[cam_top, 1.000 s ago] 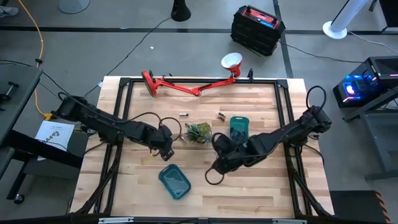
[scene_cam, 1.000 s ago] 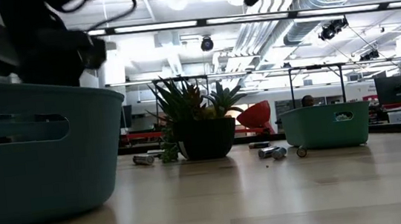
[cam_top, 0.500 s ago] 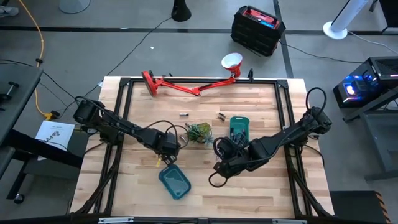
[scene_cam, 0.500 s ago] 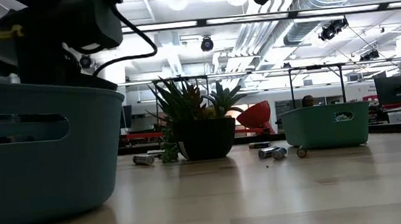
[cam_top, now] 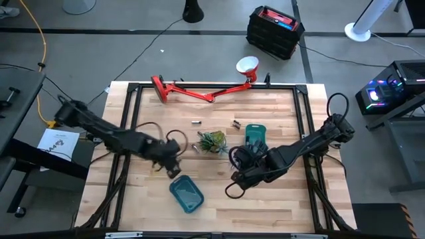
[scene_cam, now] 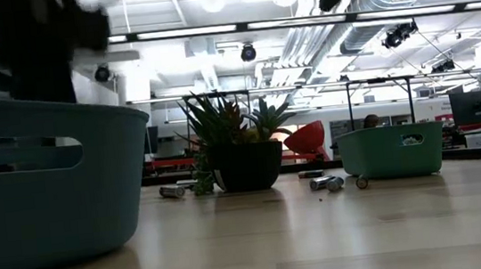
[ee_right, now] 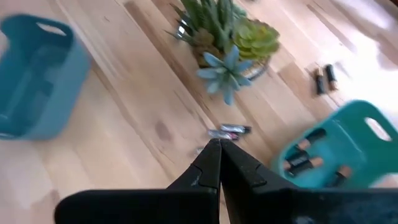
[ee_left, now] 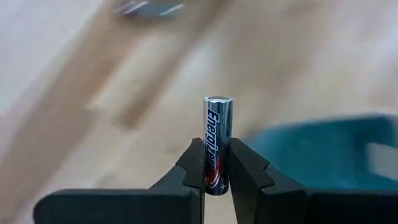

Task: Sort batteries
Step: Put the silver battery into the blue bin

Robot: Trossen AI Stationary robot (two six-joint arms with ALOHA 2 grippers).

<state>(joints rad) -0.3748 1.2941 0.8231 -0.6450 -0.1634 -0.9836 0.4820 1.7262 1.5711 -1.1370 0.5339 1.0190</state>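
My left gripper (cam_top: 174,166) hangs just beyond the far rim of the near teal tray (cam_top: 186,193), shut on a silvery-blue battery (ee_left: 217,142). My right gripper (ee_right: 214,148) is shut with nothing in it, above the table between the potted plant (cam_top: 212,141) and the far teal tray (cam_top: 255,137). That tray holds several batteries (ee_right: 305,158). Two loose batteries lie on the table just past the right fingertips. Other loose batteries (scene_cam: 322,182) lie around the plant, with one (cam_top: 196,122) and a pair (cam_top: 236,123) farther back. My left gripper pinches the battery between its two fingers (ee_left: 193,163), on the battery's lower half (ee_left: 216,177). The battery lies along the fingers, and its flat metal end (ee_left: 217,99) sticks out past the tips. It looks clear of the table.
A red desk lamp (cam_top: 199,89) lies along the table's far edge. The black frame rails (cam_top: 129,109) run around the tabletop. Bare wood lies to the right of the near tray, toward the table's near edge.
My left gripper has gone a little toward the table's near edge, closer to the near teal tray, and its arm has swung. My right gripper has shifted slightly to the right.
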